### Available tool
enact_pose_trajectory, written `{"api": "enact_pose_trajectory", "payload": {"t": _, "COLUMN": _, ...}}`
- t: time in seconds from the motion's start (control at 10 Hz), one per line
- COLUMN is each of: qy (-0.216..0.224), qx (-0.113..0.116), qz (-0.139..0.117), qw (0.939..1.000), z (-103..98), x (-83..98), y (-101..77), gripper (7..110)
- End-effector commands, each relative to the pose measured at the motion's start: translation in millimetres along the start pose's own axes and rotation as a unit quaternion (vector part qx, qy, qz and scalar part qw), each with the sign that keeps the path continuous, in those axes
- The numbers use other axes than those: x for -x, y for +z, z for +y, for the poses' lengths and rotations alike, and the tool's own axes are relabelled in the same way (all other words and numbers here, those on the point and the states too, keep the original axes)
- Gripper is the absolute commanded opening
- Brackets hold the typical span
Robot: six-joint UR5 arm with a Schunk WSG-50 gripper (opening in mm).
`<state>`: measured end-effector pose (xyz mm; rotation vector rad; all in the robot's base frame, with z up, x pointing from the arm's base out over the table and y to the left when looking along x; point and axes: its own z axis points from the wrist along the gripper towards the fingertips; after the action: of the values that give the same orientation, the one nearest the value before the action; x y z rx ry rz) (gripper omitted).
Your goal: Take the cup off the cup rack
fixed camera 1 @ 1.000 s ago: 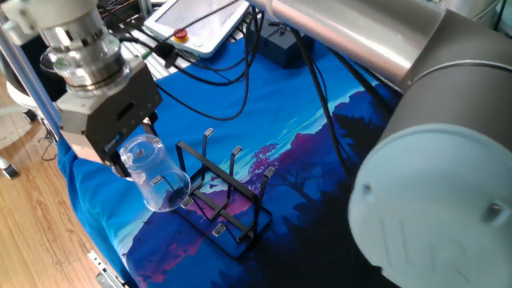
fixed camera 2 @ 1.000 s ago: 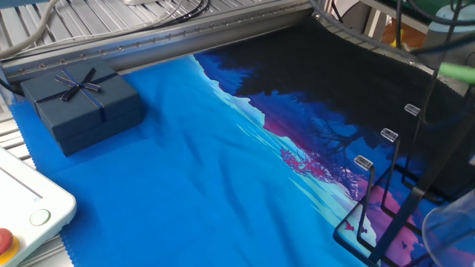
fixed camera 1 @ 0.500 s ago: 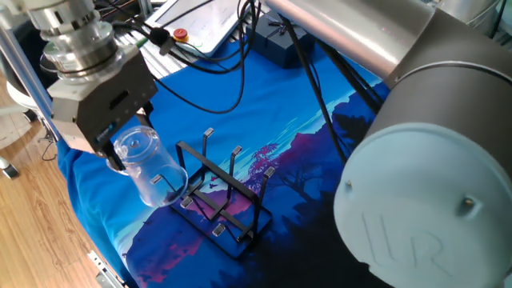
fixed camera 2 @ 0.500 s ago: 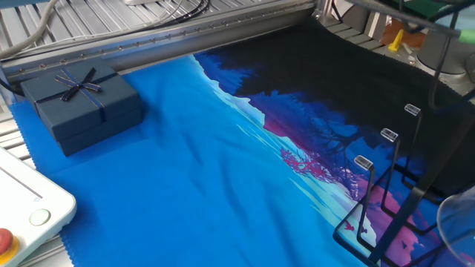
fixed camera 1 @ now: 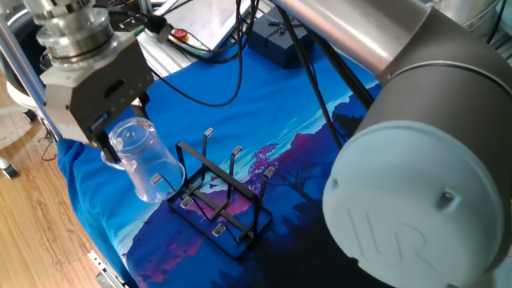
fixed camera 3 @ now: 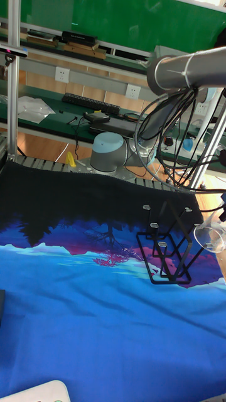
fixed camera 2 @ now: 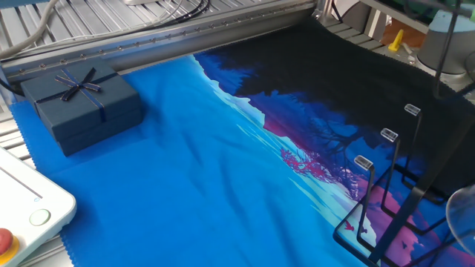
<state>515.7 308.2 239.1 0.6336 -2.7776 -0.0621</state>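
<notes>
Blue scenic cloth on table, green wall behind, workbench w/ keyboard

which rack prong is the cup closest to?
The front-left prong nearest the table edge; the cup, held by the gripper, overlaps its tip. The other prongs stand clear.

- A large grey joint cap, round with small recessed screws and faint embossed lettering, is seen at the near end of the arm.
- A smooth, silver, cylindrical arm tube is seen running from that joint.
- A ribbed, polished silver wrist flange is seen above the tool.
- The tool body is made up of a boxy grey housing with a darker angled face.
- Black cables are draped in loops along the arm in the tall fixed view.
</notes>
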Motion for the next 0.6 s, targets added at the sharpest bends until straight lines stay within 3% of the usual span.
{"api": "enact_pose_trajectory", "payload": {"t": 0.0, "qy": -0.011, "qx": 0.01, "qz": -0.001, "qw": 0.9999, "z": -2.7, "x": -5.3, "y": -15.3, "gripper": 44}}
{"api": "enact_pose_trajectory", "payload": {"t": 0.5, "qy": -0.031, "qx": 0.02, "qz": -0.001, "qw": 0.9993, "z": -26.8, "x": -17.3, "y": -28.3, "gripper": 44}}
